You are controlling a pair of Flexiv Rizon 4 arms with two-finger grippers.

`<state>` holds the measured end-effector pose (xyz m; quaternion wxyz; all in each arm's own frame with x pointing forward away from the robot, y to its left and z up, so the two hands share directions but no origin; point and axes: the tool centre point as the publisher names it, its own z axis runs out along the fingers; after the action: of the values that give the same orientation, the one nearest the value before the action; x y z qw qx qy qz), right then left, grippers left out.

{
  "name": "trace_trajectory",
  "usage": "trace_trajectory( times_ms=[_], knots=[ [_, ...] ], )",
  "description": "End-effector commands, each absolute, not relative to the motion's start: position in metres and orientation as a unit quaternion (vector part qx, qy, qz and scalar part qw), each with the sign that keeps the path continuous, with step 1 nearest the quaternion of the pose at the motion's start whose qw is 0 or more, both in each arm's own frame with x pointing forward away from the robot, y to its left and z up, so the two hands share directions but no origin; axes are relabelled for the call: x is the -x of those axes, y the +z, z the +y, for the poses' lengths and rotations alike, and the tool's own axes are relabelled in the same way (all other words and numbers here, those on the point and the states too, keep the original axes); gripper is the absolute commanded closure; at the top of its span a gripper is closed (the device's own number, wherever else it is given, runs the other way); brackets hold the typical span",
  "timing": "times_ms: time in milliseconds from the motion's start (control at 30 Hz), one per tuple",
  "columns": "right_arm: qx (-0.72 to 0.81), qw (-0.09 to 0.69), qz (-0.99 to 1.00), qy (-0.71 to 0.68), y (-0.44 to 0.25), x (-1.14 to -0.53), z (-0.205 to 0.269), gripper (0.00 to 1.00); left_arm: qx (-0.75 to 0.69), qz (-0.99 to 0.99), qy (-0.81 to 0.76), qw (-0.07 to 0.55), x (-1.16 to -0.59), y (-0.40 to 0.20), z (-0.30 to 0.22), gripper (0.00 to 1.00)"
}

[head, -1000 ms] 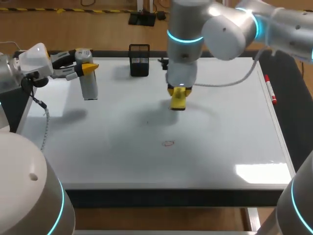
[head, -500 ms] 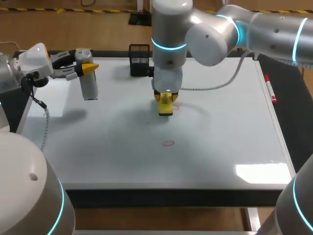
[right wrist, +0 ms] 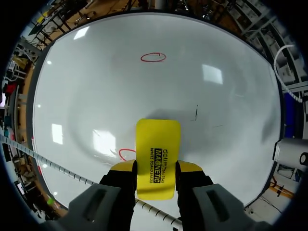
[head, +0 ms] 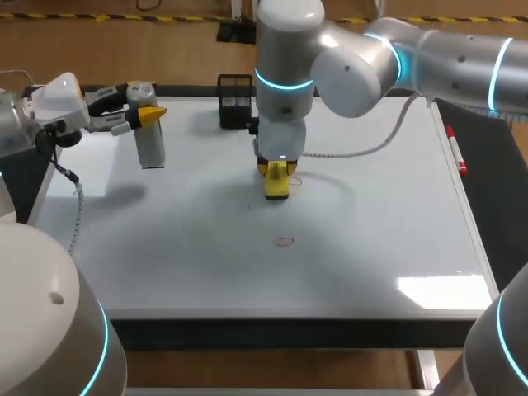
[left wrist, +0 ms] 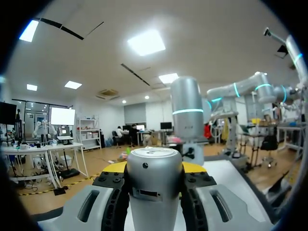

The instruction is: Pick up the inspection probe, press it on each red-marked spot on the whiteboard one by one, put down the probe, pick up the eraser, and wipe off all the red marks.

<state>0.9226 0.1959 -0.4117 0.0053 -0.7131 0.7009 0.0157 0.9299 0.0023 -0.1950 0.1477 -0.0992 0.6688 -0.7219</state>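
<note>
eraser [right wrist: 158, 144] lengthwise along right gripper [right wrist: 157, 167], probe [left wrist: 154, 183] seemingly upright

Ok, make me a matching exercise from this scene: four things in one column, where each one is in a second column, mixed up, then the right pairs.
Things:
1. eraser
2. inspection probe
3. black mesh holder
4. red marker

Places:
A. clamped in the left gripper
B. at the far edge of the whiteboard
C. beside the whiteboard's right edge
D. clamped in the right gripper, over the whiteboard's middle

Pairs: 1-D, 2-A, 3-B, 4-C
</note>
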Motion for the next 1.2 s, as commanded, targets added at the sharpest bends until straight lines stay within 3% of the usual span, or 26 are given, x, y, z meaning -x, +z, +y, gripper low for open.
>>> trace_trajectory(
  times_ms=[33, 1200],
  knots=[
    [0.713, 0.002, 0.701, 0.018, -0.415, -0.926, 0.195, 1.0, 0.1, 0.669, -0.721, 0.148, -0.929, -0.194, 0.003, 1.0],
    [0.672, -0.023, 0.74, -0.01, -0.419, -0.923, 0.112, 1.0, 0.1, 0.669, -0.721, 0.148, -0.929, -0.194, 0.003, 1.0]
  ],
)
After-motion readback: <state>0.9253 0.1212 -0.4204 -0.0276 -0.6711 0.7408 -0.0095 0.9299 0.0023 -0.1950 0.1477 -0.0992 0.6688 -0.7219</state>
